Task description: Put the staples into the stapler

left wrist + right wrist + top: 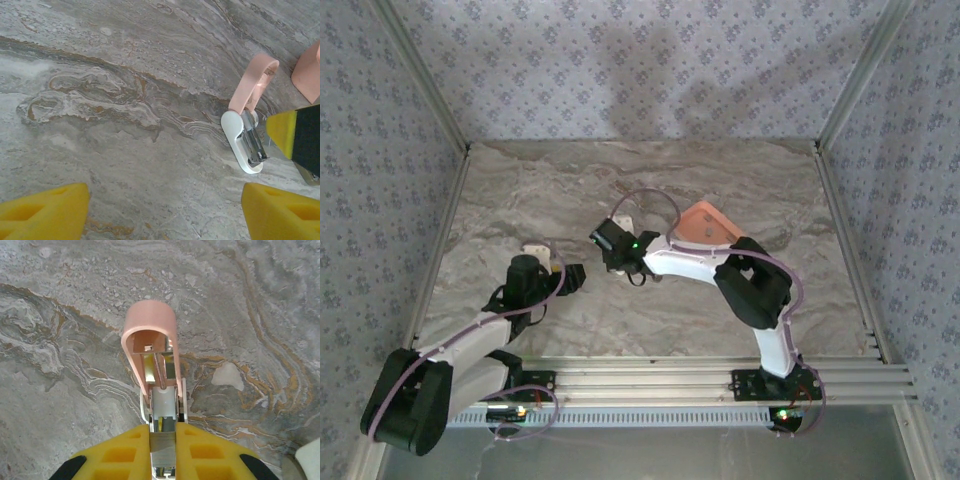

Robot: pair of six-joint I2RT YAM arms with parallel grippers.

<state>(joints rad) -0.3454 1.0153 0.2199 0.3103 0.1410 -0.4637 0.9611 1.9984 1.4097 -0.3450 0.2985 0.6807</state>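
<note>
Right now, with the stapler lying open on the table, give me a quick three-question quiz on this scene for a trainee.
1. True or false: the pink plastic lid of the white-based stapler is swung open.
2. Which pincer has its yellow fingers spread wide? A) left B) right C) both
3. Fill in: in the overhead view, the shallow salmon-pink rectangular tray lies on the marble-patterned table to the stapler's ____.
Key: 1 true. 2 A: the left pincer is open, while the right pincer is closed at the stapler's end. 3 right.
</note>
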